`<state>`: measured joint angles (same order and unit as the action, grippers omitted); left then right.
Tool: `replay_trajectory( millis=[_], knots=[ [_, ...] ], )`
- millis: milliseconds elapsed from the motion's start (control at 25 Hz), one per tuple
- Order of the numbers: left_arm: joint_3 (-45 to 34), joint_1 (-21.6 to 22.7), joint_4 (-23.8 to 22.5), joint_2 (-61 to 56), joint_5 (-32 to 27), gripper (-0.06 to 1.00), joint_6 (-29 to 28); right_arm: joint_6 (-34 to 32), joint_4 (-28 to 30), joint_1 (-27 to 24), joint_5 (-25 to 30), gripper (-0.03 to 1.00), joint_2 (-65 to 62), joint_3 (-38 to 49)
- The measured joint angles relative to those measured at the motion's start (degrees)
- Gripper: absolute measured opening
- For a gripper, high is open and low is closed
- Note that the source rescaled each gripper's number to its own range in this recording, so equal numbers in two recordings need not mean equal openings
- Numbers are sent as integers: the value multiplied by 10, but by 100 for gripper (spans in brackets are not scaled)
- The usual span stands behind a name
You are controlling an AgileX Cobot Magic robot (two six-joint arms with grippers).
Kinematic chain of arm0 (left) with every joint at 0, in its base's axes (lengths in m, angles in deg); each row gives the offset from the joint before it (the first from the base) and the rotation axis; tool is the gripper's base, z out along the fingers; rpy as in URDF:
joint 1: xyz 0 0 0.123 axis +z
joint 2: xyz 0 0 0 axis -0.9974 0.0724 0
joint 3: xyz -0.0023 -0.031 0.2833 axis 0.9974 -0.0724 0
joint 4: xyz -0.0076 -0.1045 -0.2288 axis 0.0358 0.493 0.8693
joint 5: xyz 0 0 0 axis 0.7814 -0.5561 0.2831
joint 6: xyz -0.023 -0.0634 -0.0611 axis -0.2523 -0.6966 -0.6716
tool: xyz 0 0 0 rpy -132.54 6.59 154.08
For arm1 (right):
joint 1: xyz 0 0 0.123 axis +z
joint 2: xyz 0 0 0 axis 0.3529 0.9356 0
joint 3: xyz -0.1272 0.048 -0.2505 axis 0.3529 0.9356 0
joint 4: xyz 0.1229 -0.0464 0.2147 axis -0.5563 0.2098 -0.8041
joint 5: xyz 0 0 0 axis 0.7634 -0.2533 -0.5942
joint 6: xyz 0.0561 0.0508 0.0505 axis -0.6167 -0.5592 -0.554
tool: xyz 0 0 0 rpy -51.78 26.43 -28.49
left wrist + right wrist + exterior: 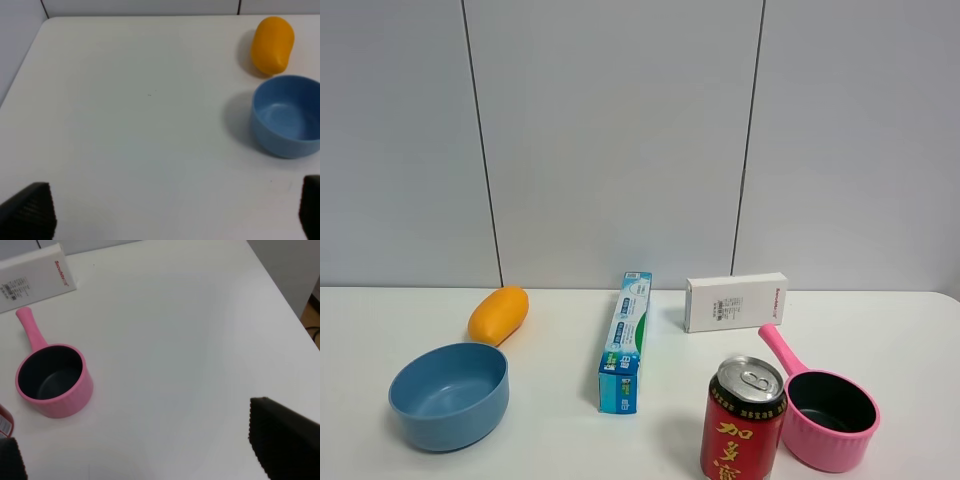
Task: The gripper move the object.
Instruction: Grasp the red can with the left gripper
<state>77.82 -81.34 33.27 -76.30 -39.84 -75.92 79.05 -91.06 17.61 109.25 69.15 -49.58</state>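
Observation:
The red drink can [742, 420] with yellow characters and a silver pull-tab top stands upright at the table's front, right of centre, close to the pink saucepan [830, 408]. In the right wrist view only a red sliver of the can [5, 423] shows at the picture's edge. My right gripper [150, 452] is open and empty, over bare table to the right of the saucepan [52, 377]. My left gripper [167, 212] is open and empty, over bare table left of the blue bowl [287, 115]. Neither gripper shows in the exterior high view.
An orange mango-like fruit [499, 314] lies behind the blue bowl [450, 394] on the left. A blue-green long box [626, 341] lies mid-table. A white box [735, 301] stands behind the can. The table's right edge [285, 300] is near my right gripper.

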Motion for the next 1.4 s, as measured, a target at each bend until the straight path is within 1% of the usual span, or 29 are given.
replay_trajectory(
  millis=[960,1080,1200,1360,1400],
  knots=[
    [1,0,3,0,0,100,3,0,0,0,0,100,0,0],
    [22,0,17,13,2,100,6,0,0,0,0,100,0,0],
    [60,0,37,58,4,100,26,0,0,0,0,100,0,0],
    [110,0,78,135,5,100,78,0,0,0,0,100,0,0],
    [123,0,95,160,5,100,97,0,0,0,0,100,0,0]
  ],
)
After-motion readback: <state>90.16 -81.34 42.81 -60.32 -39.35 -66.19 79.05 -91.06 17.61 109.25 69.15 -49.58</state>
